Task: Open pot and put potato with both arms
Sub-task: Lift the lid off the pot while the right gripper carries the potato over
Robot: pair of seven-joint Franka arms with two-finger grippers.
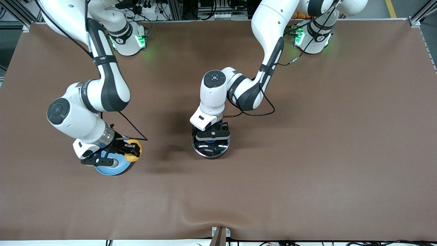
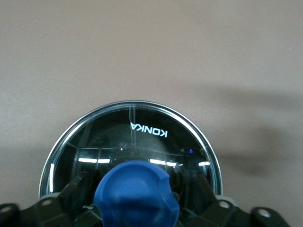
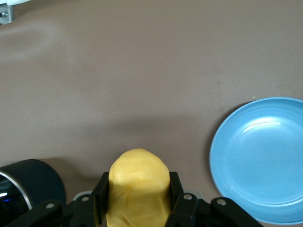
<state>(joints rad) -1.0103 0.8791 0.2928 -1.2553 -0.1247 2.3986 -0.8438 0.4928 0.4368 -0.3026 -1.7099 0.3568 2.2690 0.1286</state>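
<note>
The pot (image 1: 210, 150) stands mid-table with its glass lid (image 2: 130, 142) on; its handle is hidden under the left arm. My left gripper (image 1: 211, 135) is low over the lid, with its jaws open on either side of the blue knob (image 2: 136, 194). My right gripper (image 1: 133, 150) is shut on the yellow potato (image 1: 132, 155) and holds it over the edge of the light-blue plate (image 1: 112, 167) on the side toward the pot. In the right wrist view the potato (image 3: 137, 189) sits between the fingers, and the pot's dark wall (image 3: 28, 184) shows at the corner.
The empty plate (image 3: 260, 161) lies toward the right arm's end of the table. The brown table cover (image 1: 307, 153) is bare around the pot. A small bracket (image 1: 220, 234) sits at the table edge nearest the front camera.
</note>
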